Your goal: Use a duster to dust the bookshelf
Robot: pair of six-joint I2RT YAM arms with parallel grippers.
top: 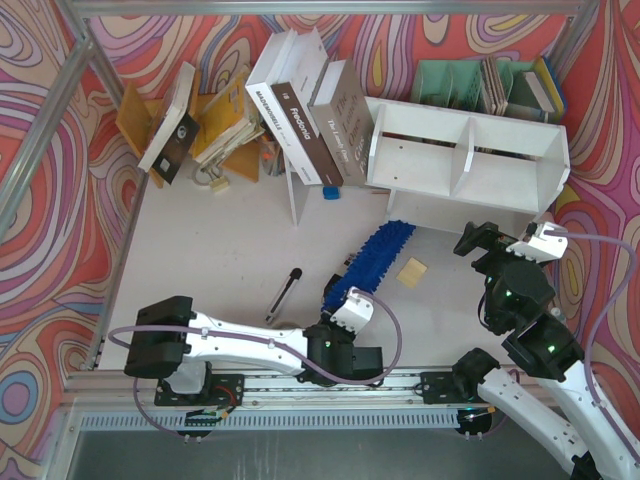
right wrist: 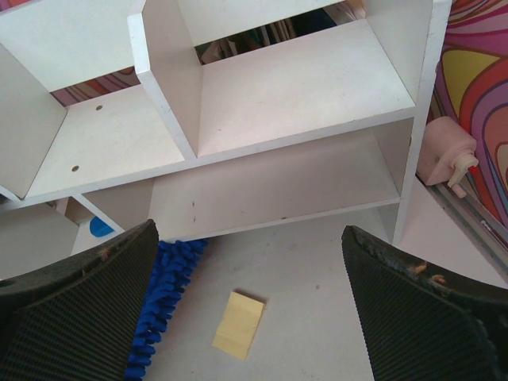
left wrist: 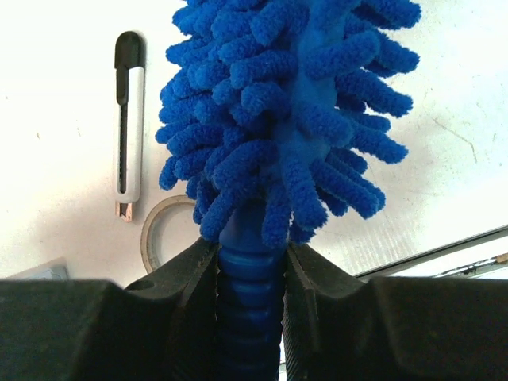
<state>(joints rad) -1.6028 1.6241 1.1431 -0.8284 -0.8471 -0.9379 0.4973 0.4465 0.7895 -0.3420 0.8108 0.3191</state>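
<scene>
Nearest the arm bases, the left gripper is clamped tight on the ribbed blue handle of the duster, with a jaw pressed against each side just below the fluffy strands. The duster is held above the table and runs diagonally up and to the right in the overhead view. Its far tip is at the front edge of the lower tier of the bookshelf.

Left of the handle, a black-and-silver utility knife lies flat beside a ring of tape. Just right of the duster's head is a small yellow sticky pad.

The right gripper hovers in front of the bookshelf's right end. Its jaws are spread wide and hold nothing.

The wrist view looks into the shelf. The two upper compartments on either side of the central divider, and the long lower tier, show their white boards, with books visible through the open back of the right upper one. A pale pink bottle sits against the shelf's right side.

Further back, a thin white panel props a row of leaning books. Behind the bookshelf, a pale green file organiser holds notebooks upright in its right-hand slots.
</scene>
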